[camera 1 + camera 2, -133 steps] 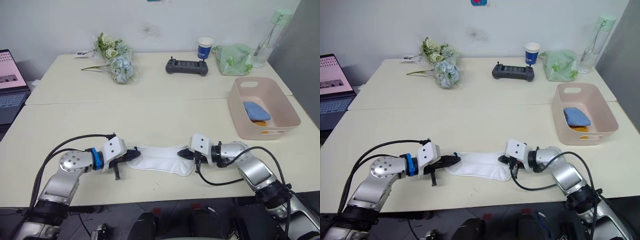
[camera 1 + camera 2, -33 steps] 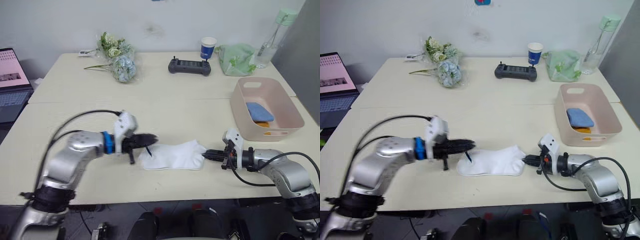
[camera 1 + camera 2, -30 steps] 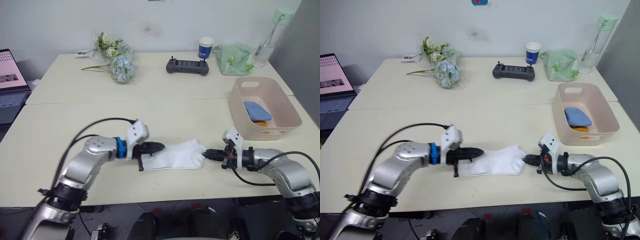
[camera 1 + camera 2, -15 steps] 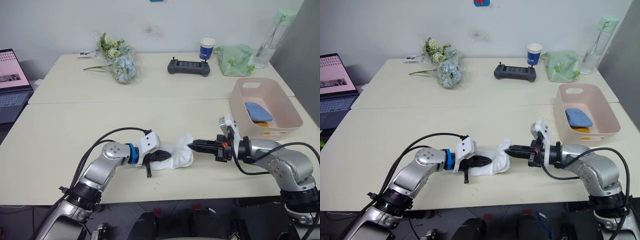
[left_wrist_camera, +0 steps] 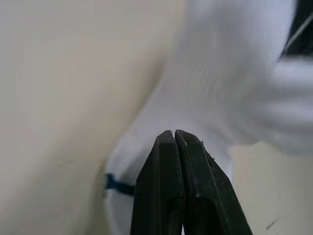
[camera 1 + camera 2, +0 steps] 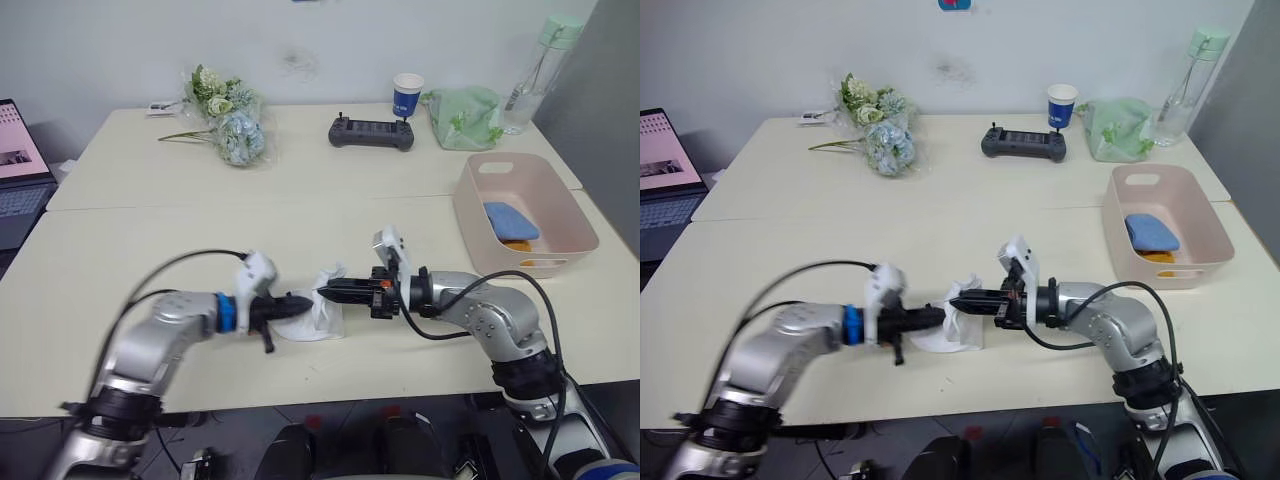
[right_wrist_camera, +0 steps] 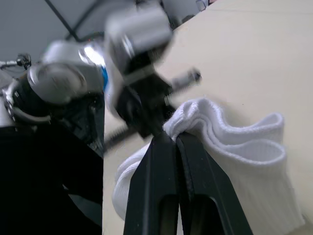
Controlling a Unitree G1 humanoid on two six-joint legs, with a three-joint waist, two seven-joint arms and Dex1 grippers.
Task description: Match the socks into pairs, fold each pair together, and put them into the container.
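- Folding is well under way: the white socks, which a few seconds ago lay stretched flat between both arms, are now doubled into a short bundle on the near part of the table.
- Over the last second the right pincer has carried the cuff end across toward the left arm, so the free end now lies over the end near the left one.
- Right pincer: fingers pressed together on the ribbed cuffs of the white socks, seen clearly in the right wrist view, where two cuff edges stack one on the other.
- Left pincer: fingers closed, tips touching, moving just above the white fabric, neither pinning the socks to the table nor gripping them. It has just drawn back a little to the left, while the right pincer has moved in toward it.
- Meaning for the task: this looks like the last pair being folded. The pink container, well apart on the right of the table, already holds a light blue bundle with a mustard-orange piece showing beneath it.
- What remains, as I judge it: set the fold, lift the bundle and carry it to the container.
- Writing: the blue paper cup at the far edge bears a white mark too small to read. A short dark blue mark shows on the sock in the left wrist view; no letters can be made out.
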